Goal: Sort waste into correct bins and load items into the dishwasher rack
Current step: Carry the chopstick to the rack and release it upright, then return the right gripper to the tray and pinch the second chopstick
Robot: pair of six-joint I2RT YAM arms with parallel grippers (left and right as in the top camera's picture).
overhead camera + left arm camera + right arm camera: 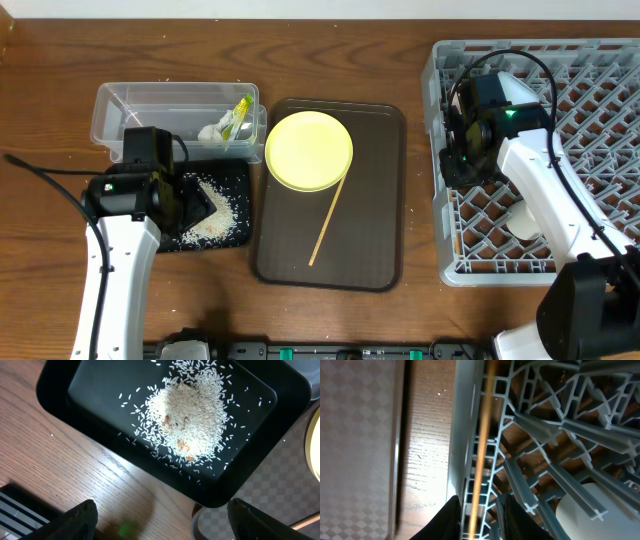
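Filling view: wood-grain brown table (pixel 330 60); grey rack (pixel 610 70) right.

Use the serving tray (pixel 370 200) as your anchor. On it you've got the plate (pixel 309 150) in the back-left corner, and a chopstick (pixel 328 222) running from the plate's edge toward the front.

Left of it, the tub (pixel 150 100) sits at the back with the wrapper (pixel 240 112) and tissue (pixel 212 130) in it. In front of the tub is the shallow tray (pixel 238 175) holding the rice (pixel 215 215).

Right of it is the rack (pixel 600 90), with a bowl (pixel 525 220) inside and a second chopstick (pixel 481 435) along the wall nearest the serving tray.
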